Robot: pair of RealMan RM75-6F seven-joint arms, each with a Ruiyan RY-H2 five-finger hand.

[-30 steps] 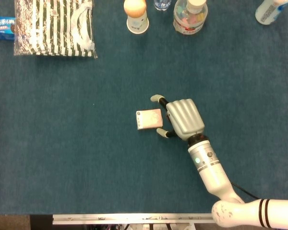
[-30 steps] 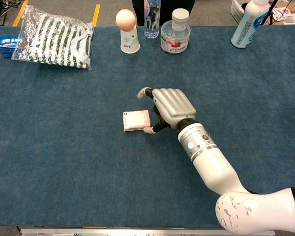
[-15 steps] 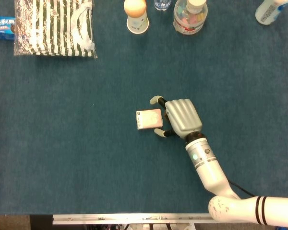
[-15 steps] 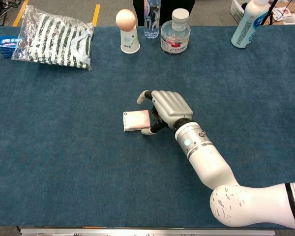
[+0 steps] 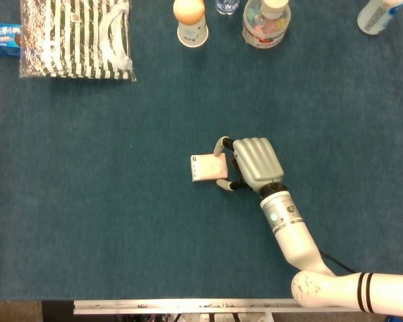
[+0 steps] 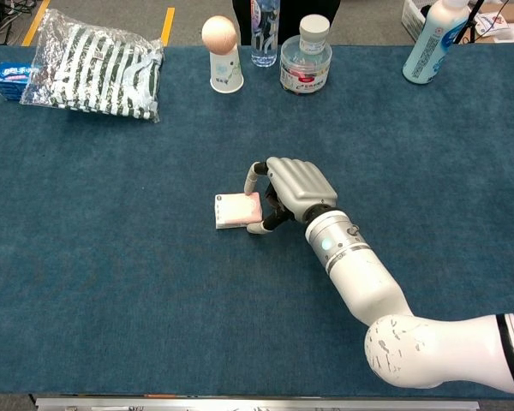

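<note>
A small pink box (image 5: 207, 167) lies flat on the blue table cover (image 5: 107, 201), near the middle. My right hand (image 5: 254, 163) sits just right of it, palm down. One finger curls onto the box's far edge and the thumb (image 5: 224, 184) presses at its near edge, so the hand pinches the box's right end. The chest view shows the same hand (image 6: 296, 188) and box (image 6: 236, 209). The box still rests on the cover. My left hand appears in neither view.
Along the far edge stand a striped bag (image 5: 74, 37), a blue packet (image 5: 3, 37), a paper cup with an orange ball (image 5: 190, 23), a clear bottle (image 6: 265, 32), a lidded jar (image 5: 266, 24) and a white bottle (image 5: 379, 15).
The right hand's upper finger has curled in from a spread pose onto the box's far edge. The box and the arm have barely moved.
</note>
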